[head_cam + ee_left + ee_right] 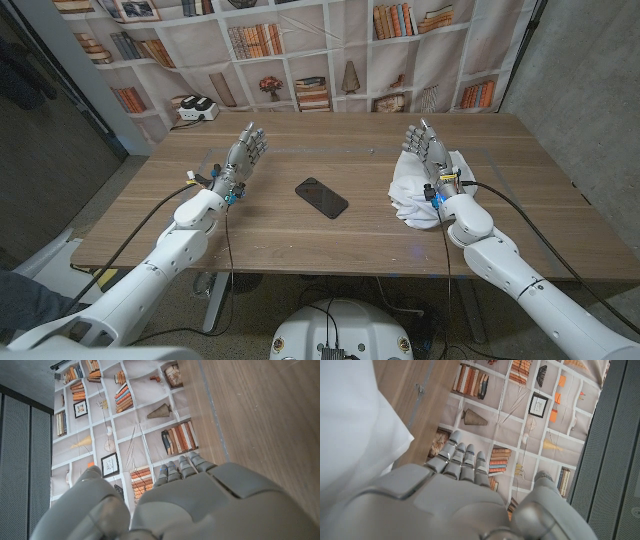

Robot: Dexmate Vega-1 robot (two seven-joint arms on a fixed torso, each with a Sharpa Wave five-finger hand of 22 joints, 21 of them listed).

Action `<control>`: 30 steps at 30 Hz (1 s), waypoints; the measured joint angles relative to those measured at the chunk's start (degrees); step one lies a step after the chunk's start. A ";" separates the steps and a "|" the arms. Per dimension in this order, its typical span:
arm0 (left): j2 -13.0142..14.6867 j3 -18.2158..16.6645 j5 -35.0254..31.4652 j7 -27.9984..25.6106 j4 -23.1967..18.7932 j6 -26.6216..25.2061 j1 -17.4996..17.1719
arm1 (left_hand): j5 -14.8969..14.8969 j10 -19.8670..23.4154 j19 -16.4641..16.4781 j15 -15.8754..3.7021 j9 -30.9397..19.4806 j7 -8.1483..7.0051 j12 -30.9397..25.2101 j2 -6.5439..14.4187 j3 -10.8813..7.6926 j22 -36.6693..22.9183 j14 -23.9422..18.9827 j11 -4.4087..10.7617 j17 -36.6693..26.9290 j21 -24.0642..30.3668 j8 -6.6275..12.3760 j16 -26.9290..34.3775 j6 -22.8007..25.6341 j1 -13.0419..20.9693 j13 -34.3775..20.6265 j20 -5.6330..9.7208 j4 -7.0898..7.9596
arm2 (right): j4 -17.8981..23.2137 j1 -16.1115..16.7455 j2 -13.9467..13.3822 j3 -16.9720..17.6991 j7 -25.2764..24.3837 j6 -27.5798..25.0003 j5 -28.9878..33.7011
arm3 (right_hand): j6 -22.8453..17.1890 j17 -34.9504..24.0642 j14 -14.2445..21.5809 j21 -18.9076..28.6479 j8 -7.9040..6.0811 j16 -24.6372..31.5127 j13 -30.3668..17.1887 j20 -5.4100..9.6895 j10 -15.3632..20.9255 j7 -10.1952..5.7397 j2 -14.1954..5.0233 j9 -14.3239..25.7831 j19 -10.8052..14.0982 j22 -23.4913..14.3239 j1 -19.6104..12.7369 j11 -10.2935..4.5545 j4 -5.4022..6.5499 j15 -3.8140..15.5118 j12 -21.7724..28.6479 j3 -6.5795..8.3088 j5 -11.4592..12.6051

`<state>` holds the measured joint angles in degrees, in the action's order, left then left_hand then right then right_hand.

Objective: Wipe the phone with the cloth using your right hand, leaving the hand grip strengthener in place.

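Beside right hand [428,150] fingers: cloth [412,190], ungripped.

Wooden table [300,240], bookshelf-print backdrop [300,50], grey concrete wall [590,90]

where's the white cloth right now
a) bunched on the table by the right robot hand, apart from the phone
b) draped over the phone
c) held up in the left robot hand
a: the white cloth lies crumpled beside the right robot hand, while the phone sits bare at the table's middle.
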<state>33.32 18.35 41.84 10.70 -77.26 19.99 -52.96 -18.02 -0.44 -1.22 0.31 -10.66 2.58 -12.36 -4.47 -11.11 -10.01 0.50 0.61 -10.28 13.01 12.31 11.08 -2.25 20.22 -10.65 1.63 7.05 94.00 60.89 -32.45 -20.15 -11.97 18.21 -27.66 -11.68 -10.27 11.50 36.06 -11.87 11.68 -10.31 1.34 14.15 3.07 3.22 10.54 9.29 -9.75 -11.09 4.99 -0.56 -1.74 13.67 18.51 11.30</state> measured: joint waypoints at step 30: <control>0.21 0.81 -0.34 4.02 2.12 1.75 2.11 | 0.00 0.50 0.60 0.22 -0.01 -0.13 0.00 0.74 0.02 0.01 -0.82 -0.32 0.01 0.00 0.00 0.00 0.74 0.76 -0.01 0.00 -0.51 | 7.09 8.52 -3.07 5.38 -9.76 1.83 12.81 | -3.04 0.01 1.55 -1.32 -0.40 0.00 0.00 1.02 1.74 -2.07 -0.62 -0.01 2.27 0.01 -1.94 -1.74 -1.35 1.56 0.00 0.06 0.00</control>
<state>33.53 19.16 41.50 14.72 -75.14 21.74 -50.85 -18.01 0.07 -0.62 0.53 -10.67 2.45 -12.36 -3.73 -11.09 -10.00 -0.31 0.30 -10.27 13.01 12.31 11.08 -1.52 20.98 -10.66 1.63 6.54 101.09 69.41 -35.53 -14.77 -21.73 20.04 -14.85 -14.72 -10.26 13.05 34.73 -12.28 11.68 -10.31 2.36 15.89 1.00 2.60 10.53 11.56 -9.74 -13.03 3.25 -1.90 -0.18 13.67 18.57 11.30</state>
